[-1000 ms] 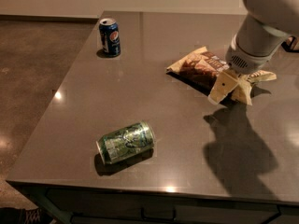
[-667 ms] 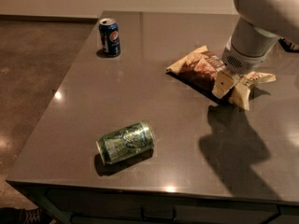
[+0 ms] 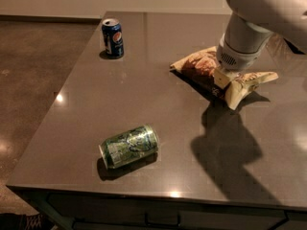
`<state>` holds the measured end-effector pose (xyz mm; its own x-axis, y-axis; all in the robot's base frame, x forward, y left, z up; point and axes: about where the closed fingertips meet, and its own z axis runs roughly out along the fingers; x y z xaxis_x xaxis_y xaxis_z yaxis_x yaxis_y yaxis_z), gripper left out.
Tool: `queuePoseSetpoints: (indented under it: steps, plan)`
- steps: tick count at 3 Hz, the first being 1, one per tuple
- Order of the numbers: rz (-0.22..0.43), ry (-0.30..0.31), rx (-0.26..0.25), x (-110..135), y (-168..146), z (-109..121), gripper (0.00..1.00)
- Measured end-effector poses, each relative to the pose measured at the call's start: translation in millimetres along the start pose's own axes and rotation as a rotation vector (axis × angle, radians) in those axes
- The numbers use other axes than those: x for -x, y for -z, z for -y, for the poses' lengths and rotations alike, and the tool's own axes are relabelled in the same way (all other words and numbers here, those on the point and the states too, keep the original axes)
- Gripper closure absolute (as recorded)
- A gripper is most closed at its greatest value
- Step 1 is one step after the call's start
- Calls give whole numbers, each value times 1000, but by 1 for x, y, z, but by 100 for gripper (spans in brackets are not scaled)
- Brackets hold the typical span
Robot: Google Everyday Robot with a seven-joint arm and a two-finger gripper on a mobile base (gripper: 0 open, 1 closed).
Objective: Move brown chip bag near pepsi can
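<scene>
Gripper (image 3: 228, 85) is down on the brown chip bag (image 3: 199, 67), right of its middle; can't tell if it's gripping. Bag's long axis runs left-right. Pepsi can (image 3: 112, 37) is far-left, well apart, so the move is leftward.

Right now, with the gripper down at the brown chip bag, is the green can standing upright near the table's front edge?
Not quite: the camera view shows the green can lying on its side near the table's front edge; the gripper is at the brown chip bag.
</scene>
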<state>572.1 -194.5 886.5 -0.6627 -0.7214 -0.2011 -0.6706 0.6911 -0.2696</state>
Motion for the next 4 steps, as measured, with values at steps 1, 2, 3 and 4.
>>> queuePoseSetpoints:
  steps: [1,2,3,4]
  plan:
    - [53,59,35,32,7,-18,100]
    - [113,142,85,72,9,-43,100]
    - [162,211,126,111,9,-63,100]
    - [201,264,157,147,10,-78,100]
